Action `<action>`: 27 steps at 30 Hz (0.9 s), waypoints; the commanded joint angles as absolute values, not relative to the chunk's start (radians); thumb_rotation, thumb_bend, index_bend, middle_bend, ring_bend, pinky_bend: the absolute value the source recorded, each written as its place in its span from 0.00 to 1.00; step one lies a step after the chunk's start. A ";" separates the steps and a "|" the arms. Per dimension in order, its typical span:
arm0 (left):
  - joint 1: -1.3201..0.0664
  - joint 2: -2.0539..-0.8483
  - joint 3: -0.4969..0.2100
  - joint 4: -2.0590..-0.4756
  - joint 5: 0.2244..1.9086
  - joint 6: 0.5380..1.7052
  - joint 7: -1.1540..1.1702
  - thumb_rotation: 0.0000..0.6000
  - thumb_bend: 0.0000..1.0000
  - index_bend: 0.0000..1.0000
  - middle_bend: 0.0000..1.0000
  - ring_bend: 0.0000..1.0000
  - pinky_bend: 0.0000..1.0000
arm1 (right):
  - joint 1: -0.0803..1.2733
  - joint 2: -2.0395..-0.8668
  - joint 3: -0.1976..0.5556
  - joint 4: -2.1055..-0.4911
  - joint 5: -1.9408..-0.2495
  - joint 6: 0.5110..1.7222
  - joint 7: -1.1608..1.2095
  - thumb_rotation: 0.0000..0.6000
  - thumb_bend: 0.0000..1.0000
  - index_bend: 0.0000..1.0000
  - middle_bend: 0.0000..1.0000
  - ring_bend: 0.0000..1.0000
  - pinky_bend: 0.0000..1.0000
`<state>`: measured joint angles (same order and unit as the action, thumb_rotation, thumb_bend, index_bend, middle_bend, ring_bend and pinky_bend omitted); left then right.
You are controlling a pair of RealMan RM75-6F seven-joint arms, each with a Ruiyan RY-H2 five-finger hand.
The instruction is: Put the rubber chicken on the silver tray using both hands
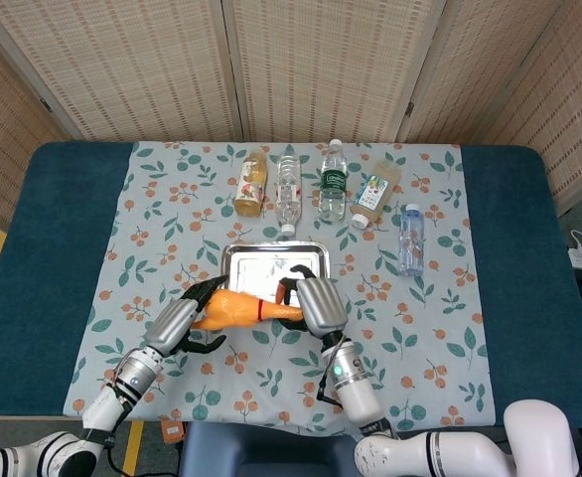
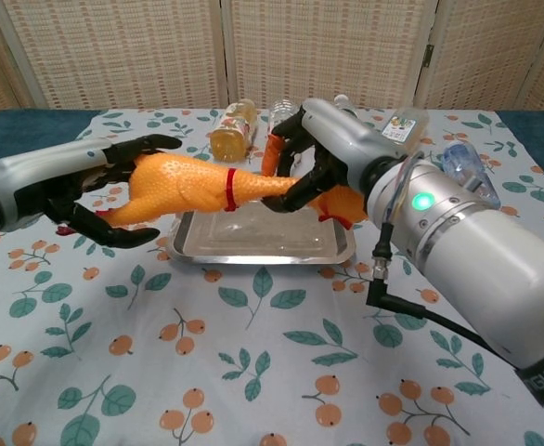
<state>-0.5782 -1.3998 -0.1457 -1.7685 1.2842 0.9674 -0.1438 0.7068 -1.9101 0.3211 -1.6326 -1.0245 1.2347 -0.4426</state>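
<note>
Two robot hands are at the load: your left robot hand (image 2: 86, 190) is letting go of the rubber chicken (image 2: 193, 184) at its fat body with fingers spread, while your right robot hand (image 2: 323, 149) pinches the neck end. It hangs above the silver tray's (image 2: 265, 245) near-left edge; draw the left hand away, and keep holding the chicken with the right.
</note>
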 commanded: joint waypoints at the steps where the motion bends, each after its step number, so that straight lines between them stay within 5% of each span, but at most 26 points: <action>1: -0.581 -1.359 -0.140 -1.797 1.326 0.959 -0.197 1.00 0.32 0.00 0.00 0.00 0.04 | 0.708 -1.921 0.328 -1.606 -1.049 1.250 -0.427 1.00 0.28 0.89 0.59 0.61 0.83; 14: -0.552 -1.353 -0.220 -1.674 1.348 1.126 -0.226 1.00 0.31 0.00 0.00 0.00 0.03 | 0.705 -1.922 0.371 -1.503 -1.011 1.208 -0.351 1.00 0.29 0.89 0.60 0.61 0.83; 27: -0.544 -1.332 -0.229 -1.563 1.315 1.111 -0.302 1.00 0.32 0.00 0.00 0.00 0.03 | 0.779 -1.999 0.390 -1.244 -1.011 1.102 -0.282 1.00 0.28 0.89 0.60 0.61 0.83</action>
